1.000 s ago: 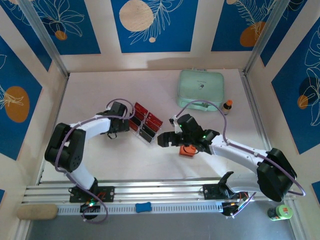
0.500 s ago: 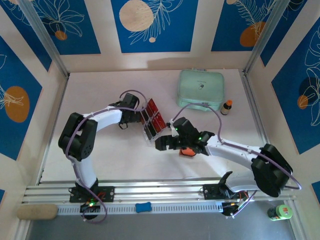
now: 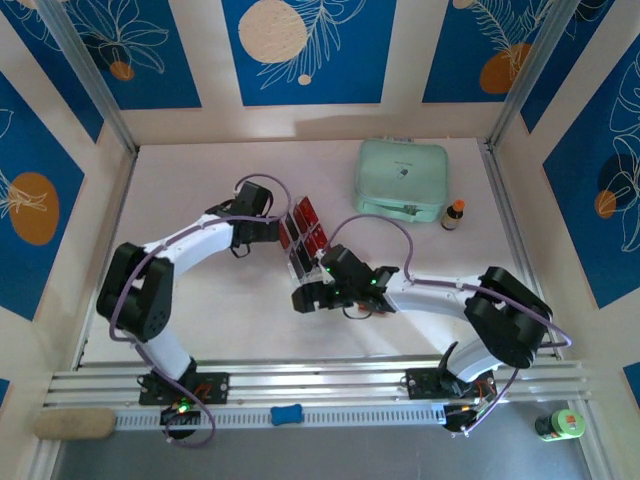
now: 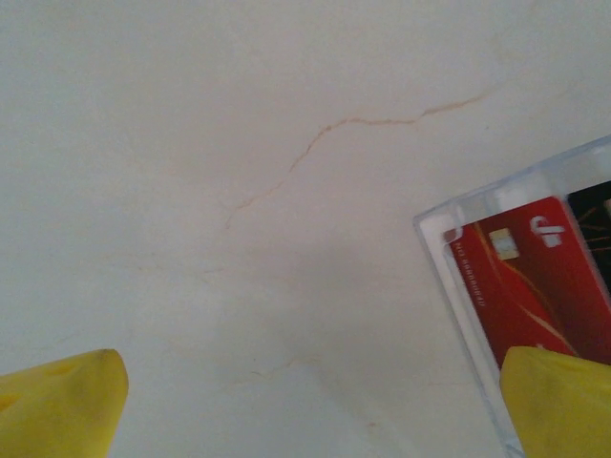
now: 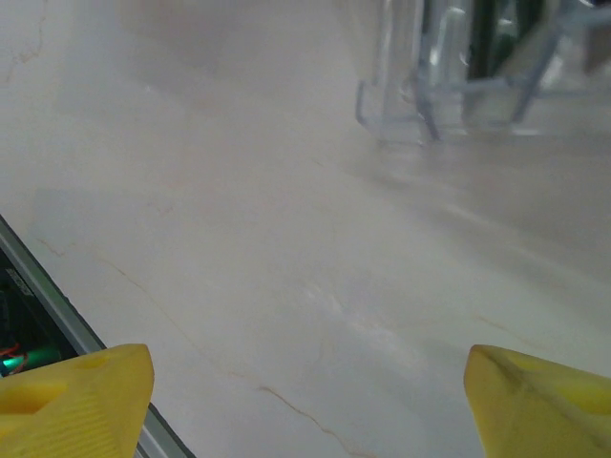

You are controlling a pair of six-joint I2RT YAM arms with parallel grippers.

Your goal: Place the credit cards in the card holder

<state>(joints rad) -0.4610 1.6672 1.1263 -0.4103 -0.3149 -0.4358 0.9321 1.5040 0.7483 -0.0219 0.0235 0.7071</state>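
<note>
Bracing: left gripper (image 4: 310,382), spread wide and empty, should steady the clear rack (image 4: 456,286) at its 9 o'clock.
Cards: red credit card (image 4: 525,286) sits in that rack.
Right gripper (image 5: 310,367): wide apart, empty; pinch one card edge only.

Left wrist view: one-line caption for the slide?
Open left gripper above the table, beside a corner of the clear rack holding a red card.

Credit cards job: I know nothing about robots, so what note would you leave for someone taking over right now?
Left gripper: open, empty, one fingertip at the clear rack's edge.
Right gripper: open, empty, low over the table near the rack.
Credit cards: red and black, slotted in the rack.
Done: no card gripped yet.
Left: move every card into the card holder.
</note>
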